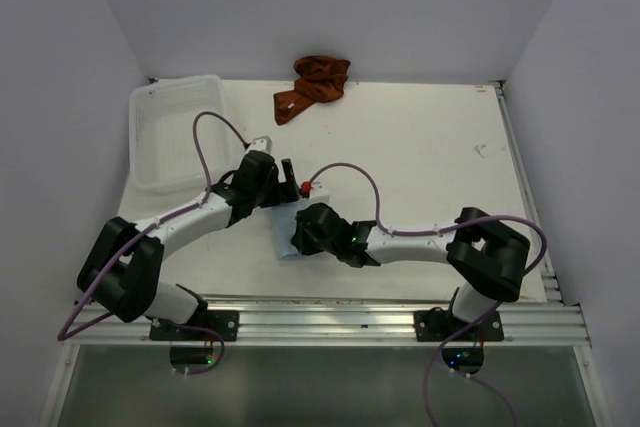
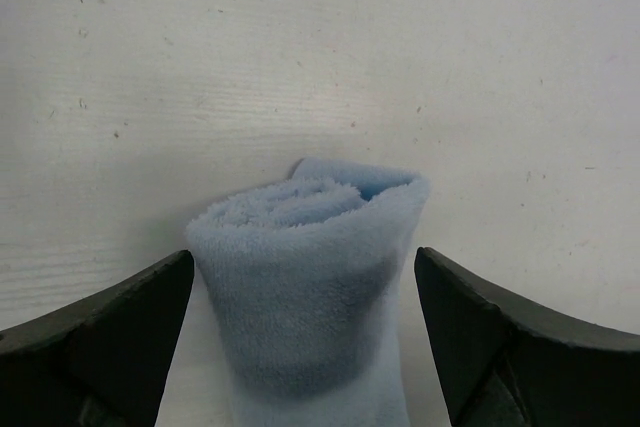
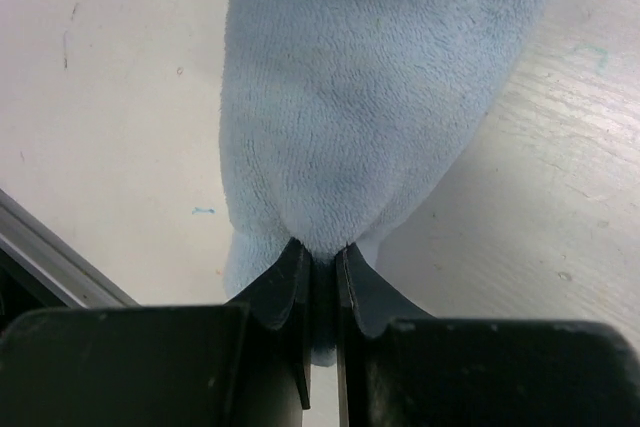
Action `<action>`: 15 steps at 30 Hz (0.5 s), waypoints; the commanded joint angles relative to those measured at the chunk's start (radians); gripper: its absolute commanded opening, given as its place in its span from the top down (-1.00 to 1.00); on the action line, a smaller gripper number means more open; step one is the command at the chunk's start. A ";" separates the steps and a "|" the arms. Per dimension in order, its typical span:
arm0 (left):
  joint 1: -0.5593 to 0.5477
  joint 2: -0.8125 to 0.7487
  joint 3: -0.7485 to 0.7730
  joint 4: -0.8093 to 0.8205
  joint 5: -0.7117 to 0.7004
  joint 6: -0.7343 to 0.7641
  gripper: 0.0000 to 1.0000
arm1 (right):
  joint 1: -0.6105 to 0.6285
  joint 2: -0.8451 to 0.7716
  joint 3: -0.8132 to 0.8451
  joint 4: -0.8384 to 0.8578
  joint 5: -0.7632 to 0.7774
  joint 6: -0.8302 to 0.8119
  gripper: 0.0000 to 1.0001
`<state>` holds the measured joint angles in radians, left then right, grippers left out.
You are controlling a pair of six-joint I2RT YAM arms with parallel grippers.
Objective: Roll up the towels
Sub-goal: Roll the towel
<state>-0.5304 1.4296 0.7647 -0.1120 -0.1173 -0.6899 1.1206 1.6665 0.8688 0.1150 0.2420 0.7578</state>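
Sky-blue towel (image 2: 305, 287), soft and fleecy, sits rolled into a tube between the left gripper's (image 2: 302, 257) wide-spread fingers, its spiral end showing. The right gripper (image 3: 322, 252), nearly closed, pinches the roll's other end. Only the top view shows the white basket (image 1: 175, 127) beyond the left gripper and the rust towel (image 1: 315, 82) crumpled well beyond both, on the bench (image 1: 430, 147).
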 commanded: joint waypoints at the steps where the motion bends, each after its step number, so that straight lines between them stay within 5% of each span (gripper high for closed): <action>1: 0.004 -0.032 0.062 -0.055 -0.025 0.038 -0.92 | 0.028 -0.013 0.080 -0.112 0.078 -0.061 1.00; 15: 0.004 -0.064 0.078 -0.132 0.042 0.026 -0.92 | 0.076 0.053 0.206 -0.305 0.221 -0.052 1.00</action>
<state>-0.5304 1.4143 0.8162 -0.2153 -0.0856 -0.6838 1.1915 1.7107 1.0290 -0.1368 0.3847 0.7063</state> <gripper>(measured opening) 0.957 0.100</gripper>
